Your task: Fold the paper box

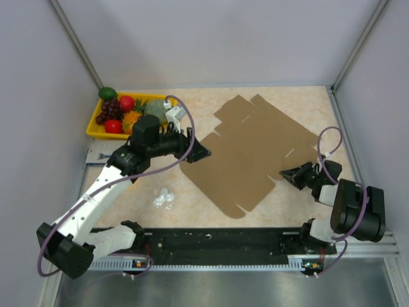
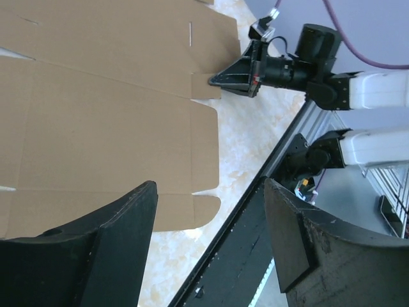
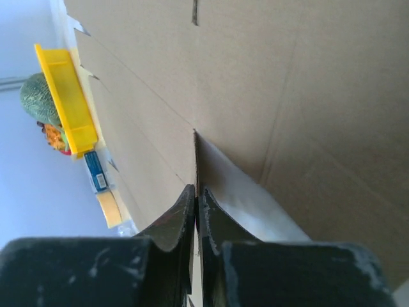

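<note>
Paper box [image 1: 249, 150] flat, long axis diag, near-left to far-right.

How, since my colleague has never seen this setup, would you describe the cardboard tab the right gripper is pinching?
Find the flat brown paper box in the middle of the table, right of the yellow fruit tray. On its edge facing the right arm a small squarish tab sticks out. Alone among the box's tabs, it is pinched in the shut right gripper.

A yellow tray [image 1: 96, 132] of fruit [image 1: 114, 126] sits beside a blue-white packet [image 1: 99, 153].
</note>
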`<action>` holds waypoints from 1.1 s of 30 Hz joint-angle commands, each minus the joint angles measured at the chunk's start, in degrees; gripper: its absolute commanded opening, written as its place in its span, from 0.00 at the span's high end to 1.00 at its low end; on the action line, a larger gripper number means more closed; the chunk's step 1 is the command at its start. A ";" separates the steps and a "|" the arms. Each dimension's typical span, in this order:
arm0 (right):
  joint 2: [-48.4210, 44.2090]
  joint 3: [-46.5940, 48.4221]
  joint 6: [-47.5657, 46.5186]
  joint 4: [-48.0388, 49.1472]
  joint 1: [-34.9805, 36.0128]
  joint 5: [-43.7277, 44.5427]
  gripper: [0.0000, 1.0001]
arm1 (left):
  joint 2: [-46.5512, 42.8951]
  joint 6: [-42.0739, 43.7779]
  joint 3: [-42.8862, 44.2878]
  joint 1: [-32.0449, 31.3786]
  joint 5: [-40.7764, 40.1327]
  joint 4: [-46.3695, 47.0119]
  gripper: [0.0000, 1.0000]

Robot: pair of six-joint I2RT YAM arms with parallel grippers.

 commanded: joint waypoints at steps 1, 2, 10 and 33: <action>-1.19 4.53 -5.98 -0.85 1.65 -0.18 1.00 | 5.92 -1.19 4.50 -0.89 -3.08 2.74 0.28; -2.24 4.88 -6.17 -1.91 2.78 0.26 1.00 | 7.06 -1.11 5.29 -0.98 -5.01 2.91 0.28; -19.99 7.96 -9.93 -15.78 9.29 4.39 1.00 | 26.57 1.88 12.57 -0.89 -18.39 2.57 0.24; -17.90 14.02 -19.70 -31.51 6.31 -5.71 1.00 | 55.73 5.40 42.45 8.33 -28.89 -8.82 0.28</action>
